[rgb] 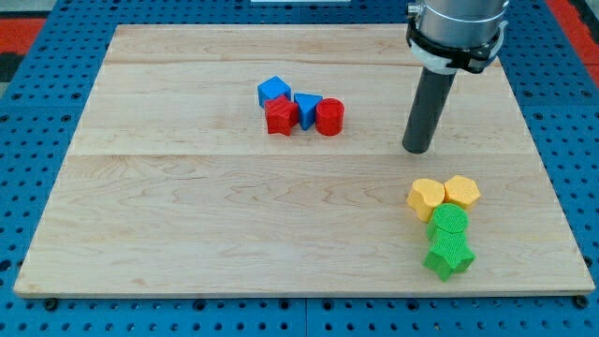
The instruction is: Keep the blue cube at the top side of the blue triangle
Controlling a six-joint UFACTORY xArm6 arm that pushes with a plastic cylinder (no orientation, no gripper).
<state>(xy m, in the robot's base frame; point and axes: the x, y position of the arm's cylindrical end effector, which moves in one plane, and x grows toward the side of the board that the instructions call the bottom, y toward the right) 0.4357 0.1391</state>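
Note:
The blue cube (273, 90) sits on the wooden board at upper middle. The blue triangle (308, 107) lies just to its right and slightly lower, wedged between a red star (281, 116) and a red cylinder (329, 117). The cube touches the red star's top and is close to the triangle's upper left. My tip (417, 148) is on the board well to the right of this cluster, about a hand's width from the red cylinder, touching no block.
At lower right a yellow heart (425, 198), a yellow hexagon (461, 192), a green cylinder (449, 223) and a green star (448, 255) form a tight group below my tip. The wooden board (187, 215) lies on a blue pegboard.

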